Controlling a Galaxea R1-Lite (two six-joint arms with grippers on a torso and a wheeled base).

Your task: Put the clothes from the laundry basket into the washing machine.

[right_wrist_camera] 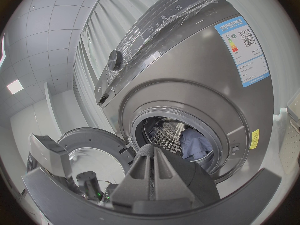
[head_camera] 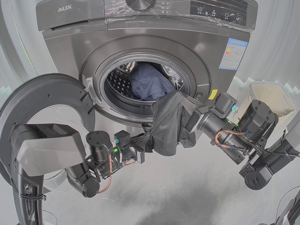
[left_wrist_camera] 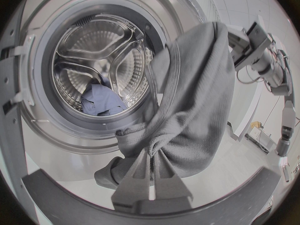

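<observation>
Gripping with both your arms: left gripper (left_wrist_camera: 152,152) clamped on the dark grey garment's (head_camera: 168,125) lower bunch, right gripper (right_wrist_camera: 153,153) pinched on its top edge at the washing machine's (head_camera: 193,47) opening rim. You've got it hanging outside, below the port. Blue garment (head_camera: 149,82) lies in the drum. Laundry basket (head_camera: 275,97) sits right of the machine.

We count two clothes: a blue garment (head_camera: 150,83) inside the washing machine (head_camera: 187,44), a grey garment (head_camera: 168,122) at its mouth; one laundry basket (head_camera: 269,83) beside it.
</observation>
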